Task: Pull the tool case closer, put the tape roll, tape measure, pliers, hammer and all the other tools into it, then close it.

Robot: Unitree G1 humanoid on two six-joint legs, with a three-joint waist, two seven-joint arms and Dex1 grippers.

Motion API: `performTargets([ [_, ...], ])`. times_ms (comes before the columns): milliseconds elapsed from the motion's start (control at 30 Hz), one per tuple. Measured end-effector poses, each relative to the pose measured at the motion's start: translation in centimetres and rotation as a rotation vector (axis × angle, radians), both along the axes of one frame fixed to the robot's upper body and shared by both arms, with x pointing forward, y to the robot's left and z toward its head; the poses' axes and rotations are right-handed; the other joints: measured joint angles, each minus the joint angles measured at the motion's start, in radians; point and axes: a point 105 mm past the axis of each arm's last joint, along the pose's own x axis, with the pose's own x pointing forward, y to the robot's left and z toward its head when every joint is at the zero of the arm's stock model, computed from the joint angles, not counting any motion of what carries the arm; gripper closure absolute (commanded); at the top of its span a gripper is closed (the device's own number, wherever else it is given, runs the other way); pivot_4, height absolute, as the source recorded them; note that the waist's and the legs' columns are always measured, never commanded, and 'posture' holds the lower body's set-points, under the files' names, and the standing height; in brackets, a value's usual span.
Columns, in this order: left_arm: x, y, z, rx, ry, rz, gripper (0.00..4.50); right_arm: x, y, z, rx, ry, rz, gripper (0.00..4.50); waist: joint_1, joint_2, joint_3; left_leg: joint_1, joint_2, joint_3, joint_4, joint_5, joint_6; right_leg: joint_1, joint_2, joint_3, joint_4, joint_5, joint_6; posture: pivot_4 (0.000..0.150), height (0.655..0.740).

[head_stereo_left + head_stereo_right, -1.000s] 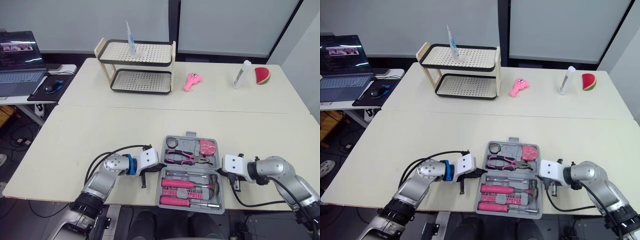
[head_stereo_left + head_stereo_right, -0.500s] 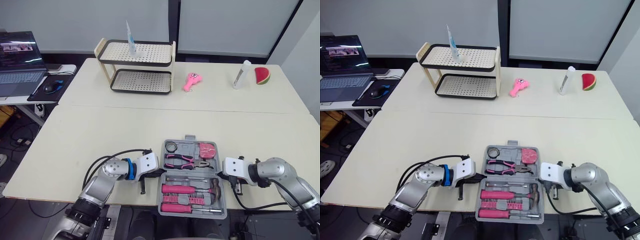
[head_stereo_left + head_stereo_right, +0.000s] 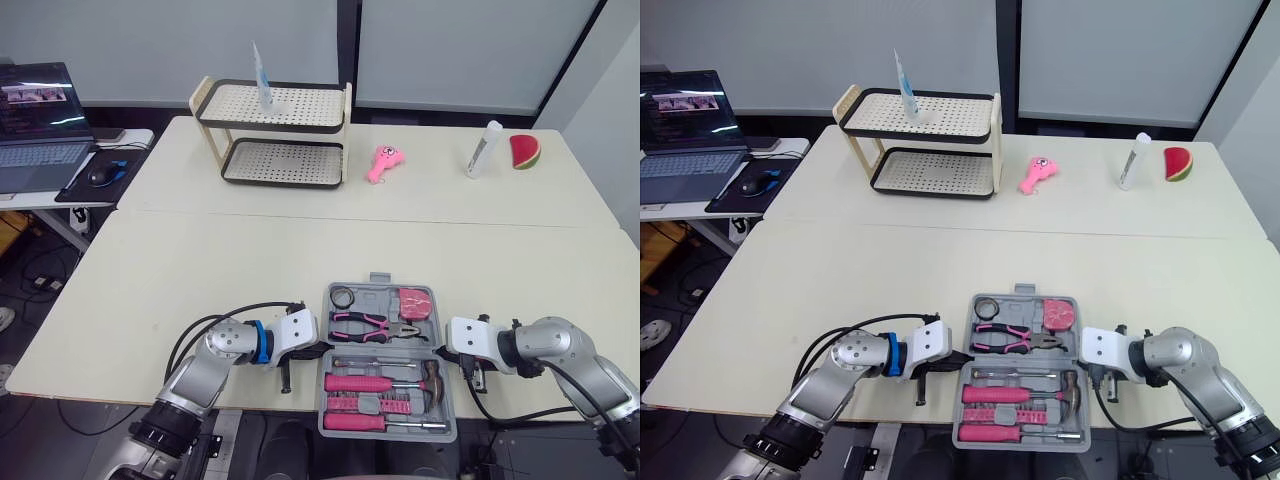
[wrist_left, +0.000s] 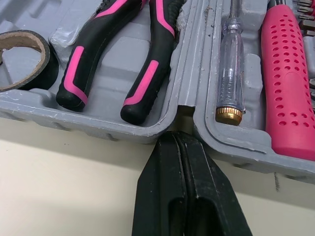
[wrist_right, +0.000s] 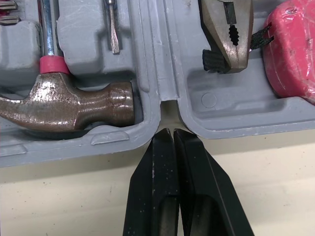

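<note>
Left gripper [image 4: 179, 140] and right gripper [image 5: 171, 136], fingers pressed together and empty, are touching the hinge notches of a rigid, probably heavy tool case [image 4: 188, 69]

the right claw [image 5: 170, 133], its two black fingers pressed together, points at the notch between the two grey halves of the open tool case [image 5: 162, 73]. the hammer [image 5: 74, 105] head lies in one half, the pliers [image 5: 226, 34] nose and pink tape measure [image 5: 290, 54] in the other, on the cream worktop [image 5: 64, 196].
</note>
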Motion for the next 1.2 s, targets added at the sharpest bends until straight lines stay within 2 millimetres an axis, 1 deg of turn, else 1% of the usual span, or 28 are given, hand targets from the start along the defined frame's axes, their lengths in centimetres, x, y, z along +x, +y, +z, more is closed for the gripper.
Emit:
performTargets([
  [133,0.6,0.0,0.1,-0.001,-0.018,0.013,4.50,0.2,0.1,0.0,0.006,-0.011,-0.017,4.49,0.000,0.000,0.000,0.000,0.000,0.000,0.000,0.000,0.000,0.000,0.000,0.000,0.000,0.000,0.000,0.150,0.7400],
  [267,1.6,-0.1,0.3,0.000,-0.034,0.035,4.50,0.8,0.1,0.1,0.011,-0.028,-0.039,4.49,0.000,0.000,0.000,0.000,0.000,0.000,0.000,0.000,0.000,0.000,0.000,0.000,0.000,0.000,0.000,0.150,0.7400],
  [400,2.1,-0.3,0.4,0.001,-0.047,0.044,4.50,1.5,-0.1,0.3,0.007,-0.052,-0.060,4.49,0.001,0.000,0.000,0.000,0.000,0.000,0.000,0.000,0.000,0.000,0.000,0.000,0.000,0.000,0.000,0.150,0.7400],
  [933,2.7,-0.7,0.5,0.007,-0.078,0.047,4.50,2.0,-0.3,0.4,-0.001,-0.077,-0.086,4.49,0.001,0.000,0.000,0.000,0.000,0.000,0.000,0.000,0.000,0.001,0.000,0.000,0.000,0.000,0.000,0.150,0.7400],
  [1200,2.7,-0.7,0.5,0.008,-0.077,0.046,4.50,2.2,-0.3,0.4,0.001,-0.087,-0.093,4.49,0.001,0.000,0.000,0.000,0.000,0.000,0.000,0.000,0.000,0.001,0.000,0.000,0.000,0.000,0.000,0.150,0.7400],
])
